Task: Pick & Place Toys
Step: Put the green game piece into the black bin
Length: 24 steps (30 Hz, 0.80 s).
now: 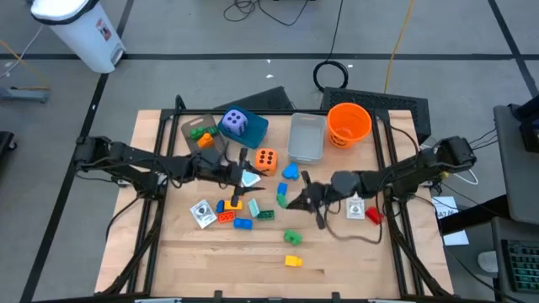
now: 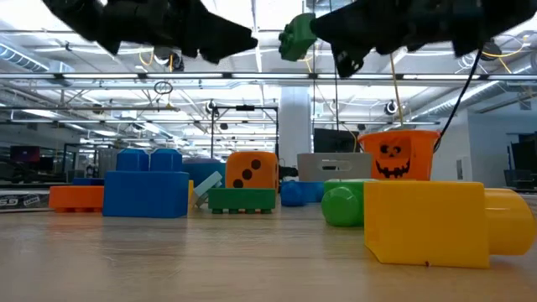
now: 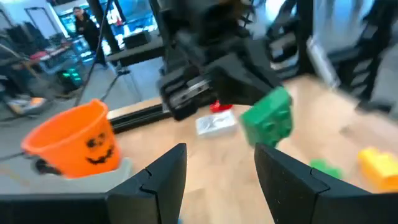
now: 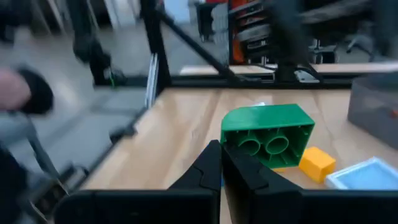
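My right gripper (image 1: 290, 199) is shut on a green brick (image 4: 267, 140), high above the table in the low view (image 2: 295, 38). My left gripper (image 3: 217, 180) is open and empty, raised over the table's middle (image 1: 246, 175), facing the right gripper and the brick (image 3: 267, 118). On the table lie several bricks (image 1: 240, 210), a green brick (image 1: 291, 238), a yellow brick (image 1: 292, 261), a blue brick (image 1: 290, 172), an orange die (image 1: 266, 159) and cards (image 1: 202, 213). A purple die (image 1: 235, 123) rests on the teal box (image 1: 253, 130). My right gripper pinches the green brick between its two fingers at one lower corner (image 4: 231, 144) of its side wall. The brick's hollow underside with round tubes faces the wrist camera. The brick is lifted clear of the table and sticks out beyond the fingertips.
The orange bucket (image 1: 349, 123) and a grey bin (image 1: 306, 137) stand at the back right. A card (image 1: 355, 208) and a red brick (image 1: 373, 216) lie under the right arm. Bare wood shows along the near edge (image 1: 210, 261).
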Motion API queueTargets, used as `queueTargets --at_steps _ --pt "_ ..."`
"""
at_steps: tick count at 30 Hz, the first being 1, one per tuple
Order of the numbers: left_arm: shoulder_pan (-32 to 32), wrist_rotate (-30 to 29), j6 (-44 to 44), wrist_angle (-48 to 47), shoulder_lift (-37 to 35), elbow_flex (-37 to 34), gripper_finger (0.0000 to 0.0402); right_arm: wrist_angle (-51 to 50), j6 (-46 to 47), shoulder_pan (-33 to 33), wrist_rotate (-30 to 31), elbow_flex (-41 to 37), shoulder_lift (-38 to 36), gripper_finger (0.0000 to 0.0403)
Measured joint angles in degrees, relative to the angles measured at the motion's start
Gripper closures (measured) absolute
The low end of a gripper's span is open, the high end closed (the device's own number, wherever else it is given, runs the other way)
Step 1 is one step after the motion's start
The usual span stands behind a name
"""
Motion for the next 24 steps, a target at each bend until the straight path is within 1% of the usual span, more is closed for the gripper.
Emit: queueTargets --at_steps 4,6,7,11,14,20,24 --pt "-4.6 -11.1 8.0 -11.8 0.6 6.3 0.0203 6.9 8.2 -4.4 -4.2 -3.5 0.0 0.0403" --pt "-6.5 -15.4 10.3 -14.6 1.4 8.8 0.0203 9.8 11.2 -5.8 -4.9 -4.4 0.0 0.0403" --pt "-7.2 -16.5 11.2 -15.4 2.1 9.9 0.0203 10.7 12.5 -6.4 -5.8 -4.6 0.0 0.0403" --pt "-8.9 -19.7 15.0 -16.5 5.8 13.9 0.0203 12.7 16.8 -8.1 -10.2 -4.7 0.0 0.0403" --pt "-9.6 -22.3 16.9 -17.7 9.0 16.7 0.0199 12.9 17.2 -8.4 -10.5 -4.7 0.0 0.0403" --pt "-10.4 -23.3 17.4 -21.5 13.4 21.8 0.016 12.8 17.7 -8.3 -11.2 -4.7 0.1 0.0403" --pt "-10.5 -23.8 17.0 -23.8 14.3 23.6 0.0129 13.5 17.6 -8.3 -11.1 -4.7 0.1 0.0403"
